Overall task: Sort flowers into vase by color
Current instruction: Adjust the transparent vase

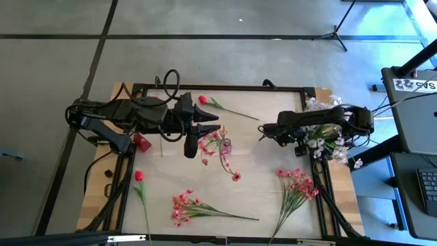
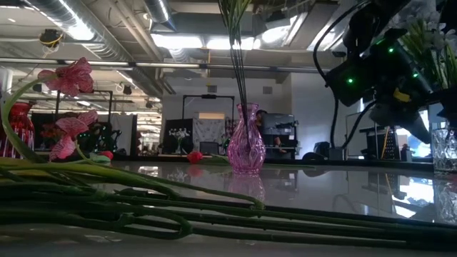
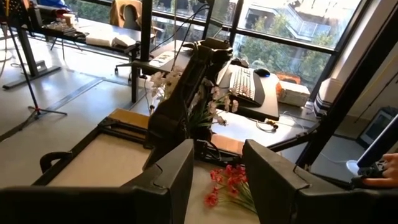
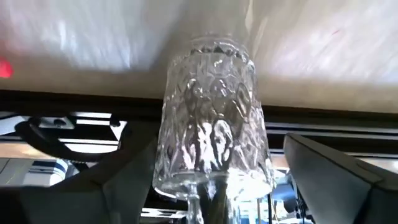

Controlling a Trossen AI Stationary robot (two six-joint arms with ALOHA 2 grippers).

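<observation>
Flowers (image 1: 205, 212) are scattered on the table (image 1: 266, 178): pink sprays near the front edge, red buds at left and back. White sprays (image 1: 326, 137) are stood in a clear vase (image 4: 211, 134) at the right edge. Right end effector (image 4: 217, 186) is spread around that vase; left end effector (image 1: 198, 133) is spread above the pink vase (image 2: 246, 146).

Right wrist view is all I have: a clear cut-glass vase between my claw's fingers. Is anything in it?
Observer: The high view shows white flowers bunched around the right arm, right where that clear vase stands; they look to be in it.
Operator: Where is the other vase?
Observer: The purple vase stands mid-table in the low view, with green stems rising out of it.
Operator: What is loose?
Observer: Pink sprays and red buds lie flat on the table.
</observation>
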